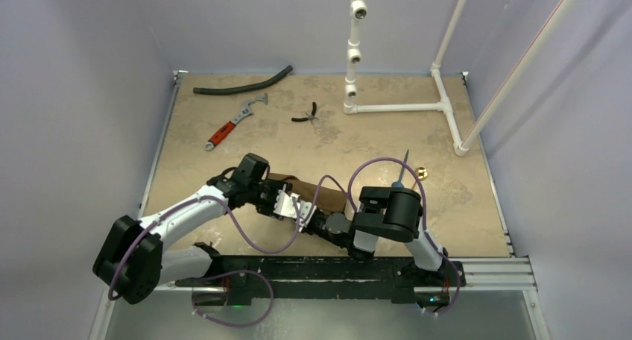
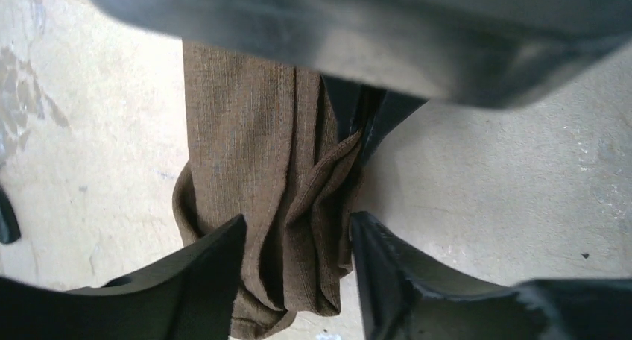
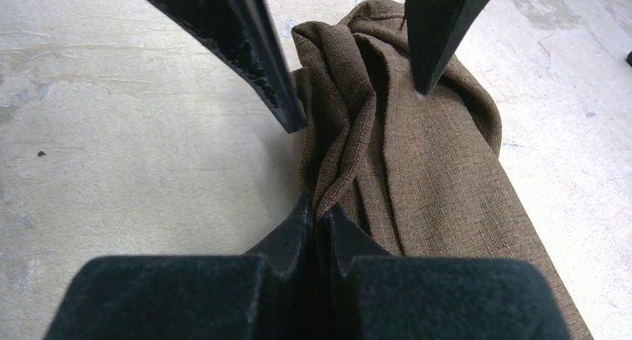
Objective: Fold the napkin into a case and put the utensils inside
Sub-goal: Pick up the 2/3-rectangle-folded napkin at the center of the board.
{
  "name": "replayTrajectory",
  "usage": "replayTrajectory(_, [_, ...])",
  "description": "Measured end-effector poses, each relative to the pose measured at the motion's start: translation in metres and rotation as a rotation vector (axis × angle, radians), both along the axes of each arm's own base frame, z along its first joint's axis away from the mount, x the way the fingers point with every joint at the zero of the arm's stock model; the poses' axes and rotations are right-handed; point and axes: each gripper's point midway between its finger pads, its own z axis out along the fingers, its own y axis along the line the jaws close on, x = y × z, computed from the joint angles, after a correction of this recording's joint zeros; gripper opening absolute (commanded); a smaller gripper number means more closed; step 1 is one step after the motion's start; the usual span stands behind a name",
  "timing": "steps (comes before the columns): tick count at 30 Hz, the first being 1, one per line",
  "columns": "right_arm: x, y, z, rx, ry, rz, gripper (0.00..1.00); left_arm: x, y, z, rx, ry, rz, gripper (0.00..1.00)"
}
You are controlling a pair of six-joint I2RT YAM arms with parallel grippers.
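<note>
Napkin (image 1: 298, 186) is lying on the worktop (image 1: 462, 198) as a long, bunched brown roll, on my side of the white pipe frame (image 1: 395, 107) and off to its left

I am pinching a raised fold of the napkin (image 3: 417, 168) in my right jaws. Their fingers (image 3: 298, 235) are pressing together with only cloth between them

My left jaws are standing about half open, straddling the gathered end of the napkin (image 2: 253, 131). Both fingers (image 2: 201, 280) are closing around the cloth, but I am not gripping it there yet

One thin dark utensil (image 1: 405, 165) is lying on my side of the pipe frame, its near end hiding behind my right arm. A small brass-coloured thing (image 1: 422, 172) is sitting on that same side of the frame

Left of the pipe frame, a red-handled wrench (image 1: 232, 124), black pliers (image 1: 307, 115) and a black hose (image 1: 242, 84) are lying. The pliers are the closest to the frame
</note>
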Motion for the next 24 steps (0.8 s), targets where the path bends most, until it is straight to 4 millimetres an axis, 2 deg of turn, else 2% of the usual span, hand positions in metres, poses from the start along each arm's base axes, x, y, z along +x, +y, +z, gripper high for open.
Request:
replayTrajectory(4, [0.0000, -0.0019, -0.0003, 0.002, 0.003, -0.002, 0.00, 0.0006, -0.0060, -0.0016, -0.003, 0.015, -0.036, 0.50])
replayTrajectory(11, [0.0006, -0.0023, -0.0004, -0.001, -0.001, -0.004, 0.00, -0.0006, -0.0031, 0.0000, 0.003, -0.015, -0.050, 0.42])
replayTrajectory(13, [0.0007, -0.0023, -0.0005, -0.001, 0.000, -0.005, 0.00, -0.0007, -0.0029, -0.0005, 0.004, -0.015, -0.049, 0.47])
replayTrajectory(19, [0.0021, -0.0031, -0.0005, 0.004, 0.007, -0.011, 0.00, -0.0007, -0.0029, -0.0004, 0.007, -0.026, -0.065, 0.70])
replayTrajectory(22, [0.0019, -0.0030, -0.0005, 0.006, 0.012, -0.012, 0.00, -0.0022, -0.0010, 0.0001, 0.013, -0.031, -0.069, 0.76])
replayTrajectory(24, [0.0021, -0.0030, -0.0006, 0.010, 0.017, -0.014, 0.00, -0.0053, 0.0016, -0.0009, 0.019, -0.032, -0.072, 0.77])
